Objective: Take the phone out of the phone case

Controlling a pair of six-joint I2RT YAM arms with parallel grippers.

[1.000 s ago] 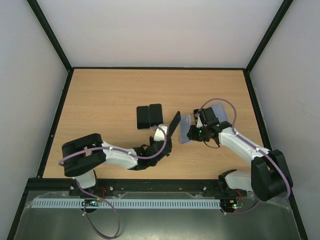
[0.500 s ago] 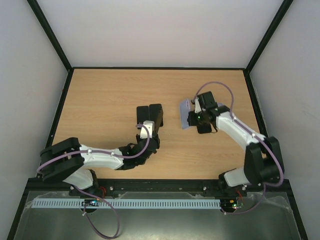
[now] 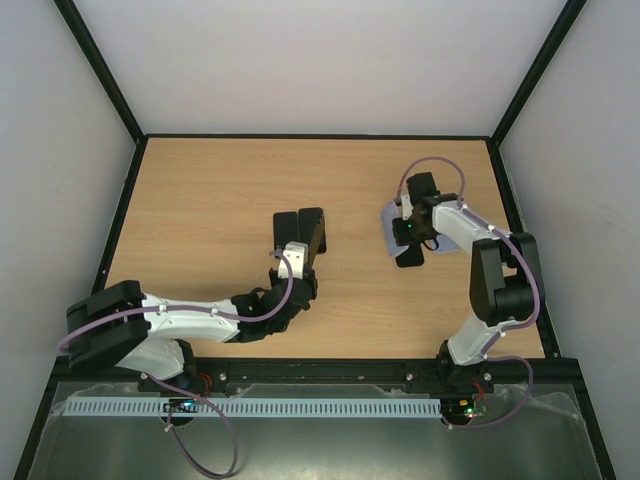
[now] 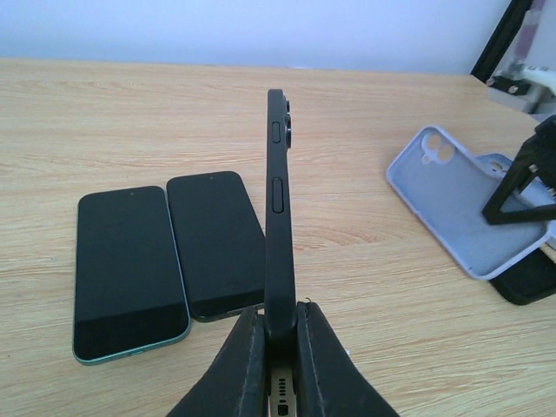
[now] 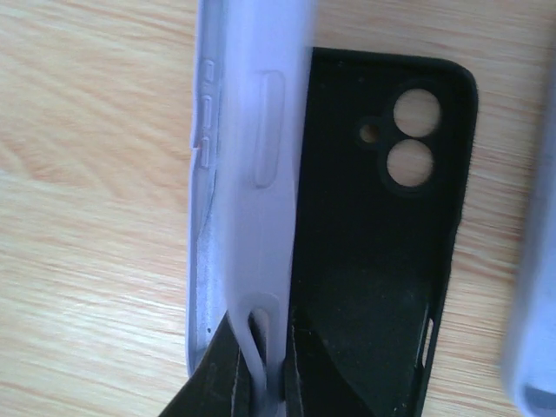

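Black phone (image 4: 278, 200): held edge-on above the bench, matte side, two buttons and camera bumps showing. Left gripper (image 4: 280, 326) is clamped on its lower end. Lilac case (image 5: 256, 174): empty, tilted, near the right edge, pinched at its rim by right gripper (image 5: 261, 347) above a flat black case (image 5: 373, 261). Two phones (image 4: 129, 269) lie face-up beside the black phone. Bench (image 3: 200, 200): pale wood grain. White walls, black frame.

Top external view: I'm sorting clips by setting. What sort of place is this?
Probably a lab robot cell, not a home: a wooden tabletop boxed by plain white walls and black frame bars, a left arm and right arm bolted at its near edge, only phones and cases laid out.
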